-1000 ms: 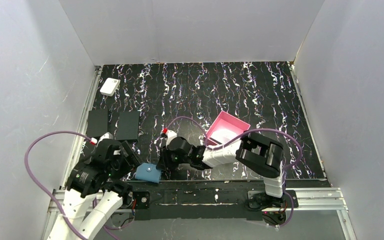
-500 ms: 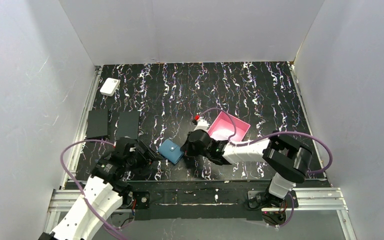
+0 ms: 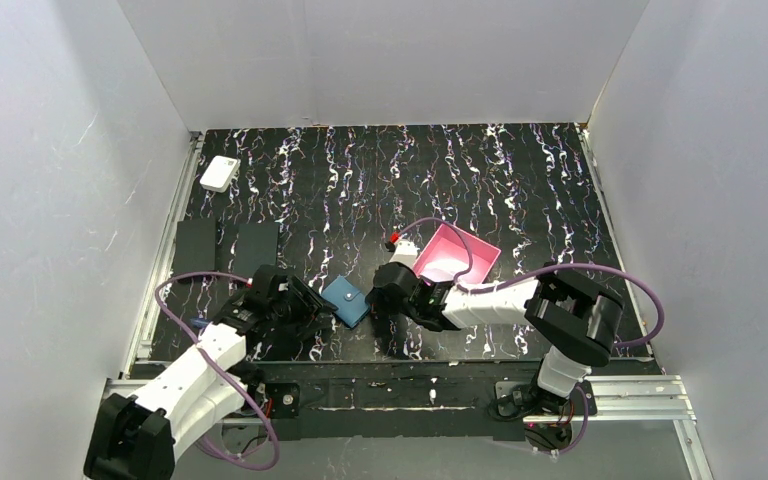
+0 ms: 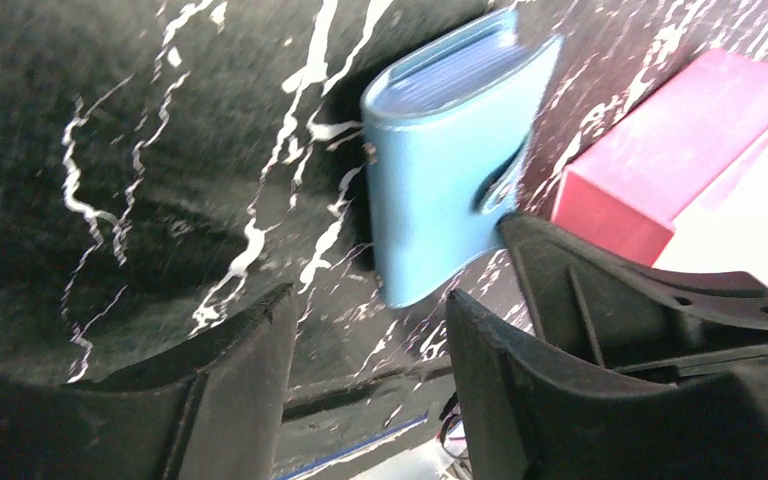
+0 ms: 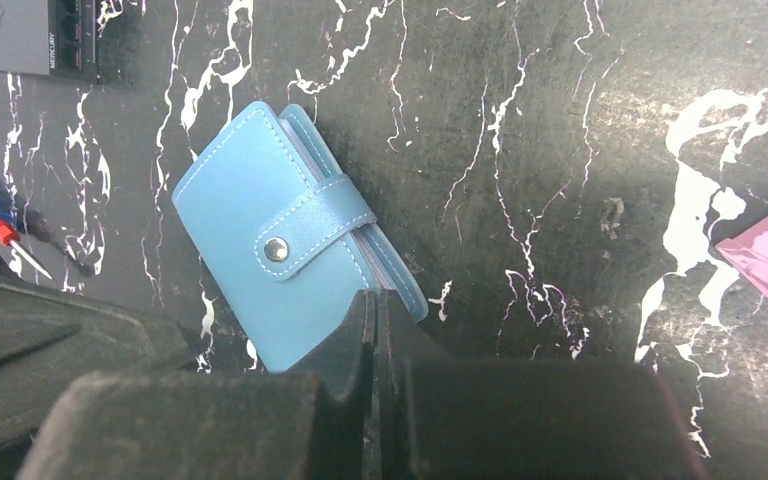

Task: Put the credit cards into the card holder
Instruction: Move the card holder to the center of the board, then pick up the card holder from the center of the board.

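Black marbled tabletop [image 3: 520, 180] bears the card holder [image 3: 345, 301] just ahead of the left gripper's [image 4: 370, 300] empty, parted jaws, lengthwise, at the right gripper's [image 5: 372, 300] closed tips.

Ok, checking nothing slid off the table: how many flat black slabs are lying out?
2. The outer slab lies near the left edge of the table; the inner slab lies just right of it, apart. Another could lie hidden under the left arm.
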You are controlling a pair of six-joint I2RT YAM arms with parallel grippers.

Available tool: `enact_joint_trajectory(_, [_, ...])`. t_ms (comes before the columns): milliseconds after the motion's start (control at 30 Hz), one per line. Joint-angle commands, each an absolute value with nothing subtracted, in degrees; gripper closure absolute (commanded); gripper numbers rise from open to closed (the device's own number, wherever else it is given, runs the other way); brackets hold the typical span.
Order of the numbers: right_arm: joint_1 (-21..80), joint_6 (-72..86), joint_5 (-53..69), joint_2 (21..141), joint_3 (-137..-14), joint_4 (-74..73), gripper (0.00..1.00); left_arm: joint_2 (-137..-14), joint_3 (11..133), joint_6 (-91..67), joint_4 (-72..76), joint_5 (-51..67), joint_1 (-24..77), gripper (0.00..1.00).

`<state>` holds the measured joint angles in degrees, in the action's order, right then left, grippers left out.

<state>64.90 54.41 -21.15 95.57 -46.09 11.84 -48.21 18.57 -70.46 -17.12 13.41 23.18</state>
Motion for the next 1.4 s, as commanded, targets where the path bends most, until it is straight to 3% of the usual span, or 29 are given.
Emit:
enact_joint_trajectory(0, [65.0,51.7,-24.8,98.1,-46.4,4.5,0.99,-50.4,18.8,-68.5,-9.7,9.9,23.0,0.48])
enact_joint_trajectory(367, [64.9,51.9,-24.8,98.8,-45.4,5.5,0.99,-62.6,18.5,-70.5,3.4,12.0,23.0,0.59])
enact_joint_trajectory(767, [64.7,50.4,-19.5,100.7,-44.7,10.4,0.99,-64.2,21.3,-70.4,8.2,16.2,23.0,0.66])
enact_joint_trajectory(1167, [64.3,49.7,-14.0,100.2,-43.0,16.0,0.99,-61.4,21.6,-72.0,12.9,19.1,23.1,0.61])
enact_joint_trajectory(1367, [64.3,49.8,-13.1,99.6,-42.5,17.2,0.99,-65.8,22.8,-70.2,13.8,18.7,23.3,0.67])
